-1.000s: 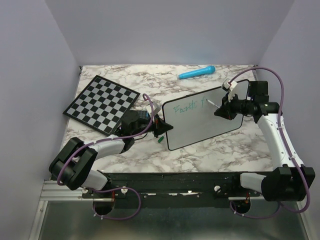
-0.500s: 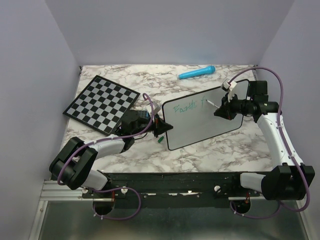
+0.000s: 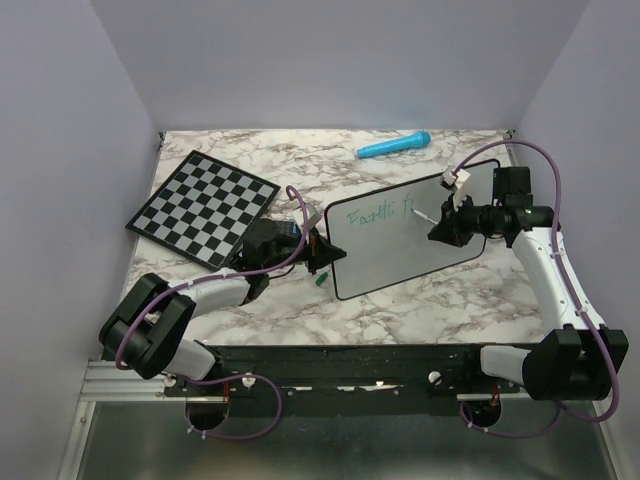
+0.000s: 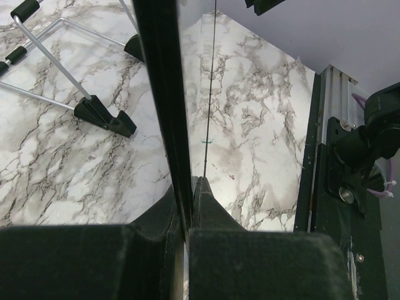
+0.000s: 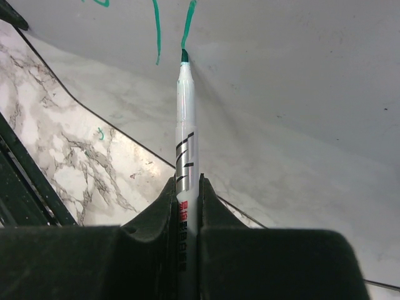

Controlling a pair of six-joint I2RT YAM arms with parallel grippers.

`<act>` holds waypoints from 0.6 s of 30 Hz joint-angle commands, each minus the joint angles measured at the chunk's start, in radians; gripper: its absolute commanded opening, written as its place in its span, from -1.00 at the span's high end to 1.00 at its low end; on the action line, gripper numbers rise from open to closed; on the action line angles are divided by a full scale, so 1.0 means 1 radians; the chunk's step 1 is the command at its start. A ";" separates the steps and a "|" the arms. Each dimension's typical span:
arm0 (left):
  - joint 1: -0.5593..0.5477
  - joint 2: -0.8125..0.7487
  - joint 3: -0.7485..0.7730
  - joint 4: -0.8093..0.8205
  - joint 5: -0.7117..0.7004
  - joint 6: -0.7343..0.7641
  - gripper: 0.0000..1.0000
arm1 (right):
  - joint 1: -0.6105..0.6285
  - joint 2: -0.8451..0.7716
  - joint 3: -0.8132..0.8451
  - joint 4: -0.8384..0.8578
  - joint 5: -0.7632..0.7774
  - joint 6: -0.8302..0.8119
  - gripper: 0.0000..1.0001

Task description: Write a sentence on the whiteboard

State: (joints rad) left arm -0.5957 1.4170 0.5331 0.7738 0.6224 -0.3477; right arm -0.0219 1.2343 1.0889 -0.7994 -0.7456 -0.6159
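The whiteboard [image 3: 400, 250] stands tilted on the marble table, black-framed. Teal-green writing [image 3: 365, 214], roughly "Faith f", runs along its upper part. My left gripper [image 3: 320, 255] is shut on the board's left edge; the frame [image 4: 164, 106] runs between its fingers in the left wrist view. My right gripper [image 3: 443, 226] is shut on a white marker [image 5: 185, 125] with a green tip. The tip touches the board at the foot of a fresh green stroke [image 5: 187, 22].
A black-and-white chessboard [image 3: 203, 206] lies at the back left. A blue marker-like object [image 3: 393, 146] lies at the back. A small green cap [image 3: 320, 280] lies by the board's lower left corner. The board's wire stand and feet [image 4: 103, 115] rest on the table.
My right gripper has moved the marker slightly down and left on the board, adding to the green stroke after "Faith". The left arm has not moved.
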 commanded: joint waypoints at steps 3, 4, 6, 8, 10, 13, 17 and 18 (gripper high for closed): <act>0.007 0.027 -0.001 -0.120 -0.013 0.113 1.00 | -0.015 -0.015 0.006 0.006 0.051 0.016 0.99; 0.007 0.028 -0.001 -0.120 -0.013 0.113 1.00 | -0.018 -0.015 0.009 0.005 0.052 0.018 0.99; 0.007 0.028 -0.001 -0.119 -0.015 0.115 1.00 | -0.023 -0.013 0.022 0.006 0.051 0.019 0.99; 0.008 0.028 -0.001 -0.120 -0.013 0.115 1.00 | -0.024 -0.012 0.032 0.008 0.051 0.021 0.99; 0.008 0.031 -0.001 -0.120 -0.012 0.115 1.00 | -0.027 -0.012 0.040 0.009 0.051 0.025 0.99; 0.008 0.030 -0.001 -0.120 -0.010 0.115 1.00 | -0.027 -0.009 0.058 0.014 0.048 0.033 0.99; 0.008 0.030 -0.002 -0.120 -0.009 0.115 1.00 | -0.027 0.002 0.091 0.019 0.046 0.045 0.99; 0.008 0.030 -0.002 -0.120 -0.010 0.115 1.00 | -0.027 0.007 0.095 0.019 0.045 0.047 0.99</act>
State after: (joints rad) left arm -0.5945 1.4174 0.5369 0.7647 0.6231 -0.3477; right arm -0.0414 1.2343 1.1328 -0.8017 -0.7212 -0.5915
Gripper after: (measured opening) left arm 0.061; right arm 0.148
